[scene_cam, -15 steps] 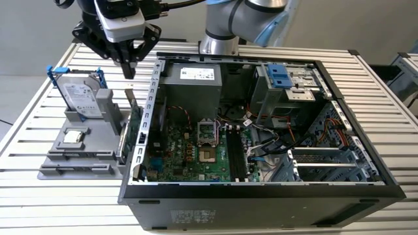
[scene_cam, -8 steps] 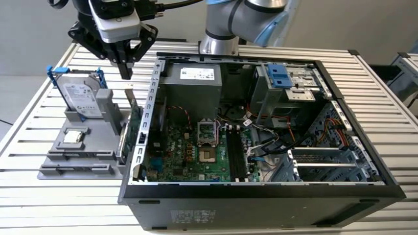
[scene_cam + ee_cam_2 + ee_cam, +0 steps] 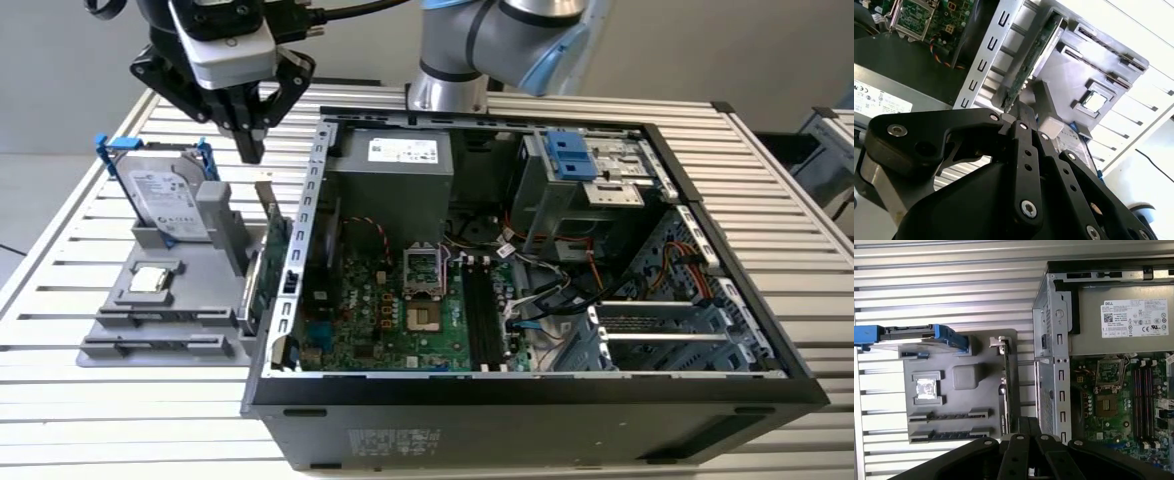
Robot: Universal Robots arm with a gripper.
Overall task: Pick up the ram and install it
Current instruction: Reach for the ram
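— So, where is the gripper point(image 3: 250, 150) from where you stand?
— Upper left of the exterior view, hanging over the grey tray point(image 3: 200, 285); its tips point down between the hard drive point(image 3: 167, 195) in its blue frame and the wall of the open computer case point(image 3: 534, 405); they touch nothing that I can see.
— Open or closed?
— Closed, I'd say; the two black fingers point(image 3: 238, 120) meet in one point with nothing between them; both wrist views have them pressed together as well.
— And the ram point(image 3: 160, 320)?
— Low in the tray, at the lower left of the exterior view; it lies edge-on as a dark strip in a slot, with a second dark strip point(image 3: 154, 345) in the slot just beside it; the square processor chip point(image 3: 150, 278) lies between those slots and the hard drive.
— Near the gripper, then?
— No, well apart; nearest the tips is the green expansion card point(image 3: 274, 255), standing upright on the tray's edge just beside the case wall.
— Anything inside the case?
— The motherboard point(image 3: 400, 320) lies flat, left of centre; its long black memory slots point(image 3: 478, 310) run beside the processor socket point(image 3: 424, 270); whether a stick sits in them I cannot tell; everything rests on a white slatted table point(image 3: 80, 430).
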